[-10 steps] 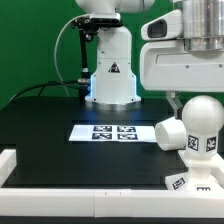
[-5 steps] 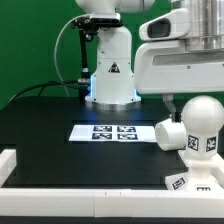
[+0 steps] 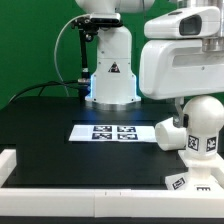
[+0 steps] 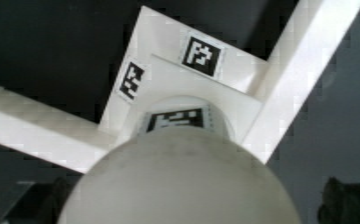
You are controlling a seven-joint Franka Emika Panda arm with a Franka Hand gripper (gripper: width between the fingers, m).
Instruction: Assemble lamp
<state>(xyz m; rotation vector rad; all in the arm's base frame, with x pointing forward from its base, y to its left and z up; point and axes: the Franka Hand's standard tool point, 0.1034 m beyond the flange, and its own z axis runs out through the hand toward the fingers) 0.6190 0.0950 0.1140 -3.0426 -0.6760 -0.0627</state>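
Note:
The white bulb (image 3: 205,120) stands upright at the exterior view's right, round end up, with a black tag low on it. My gripper (image 3: 196,104) comes down from above and is shut on its round top. In the wrist view the bulb (image 4: 177,180) fills the near middle, with a dark finger (image 4: 346,200) at each side and its tagged neck (image 4: 179,121) pointing away. The flat base (image 3: 190,181) lies just below the bulb at the front right. A white tagged part (image 3: 168,131), probably the shade, lies beside the bulb. A tagged white part (image 4: 195,55) shows beyond the neck.
The marker board (image 3: 113,132) lies mid-table. The big white robot pedestal (image 3: 110,75) stands behind it with a black cable. A white rail (image 3: 60,175) runs along the table's front edge and shows as crossing white bars (image 4: 35,115) in the wrist view.
The hand has turned above the bulb. The bulb has stayed where it was.

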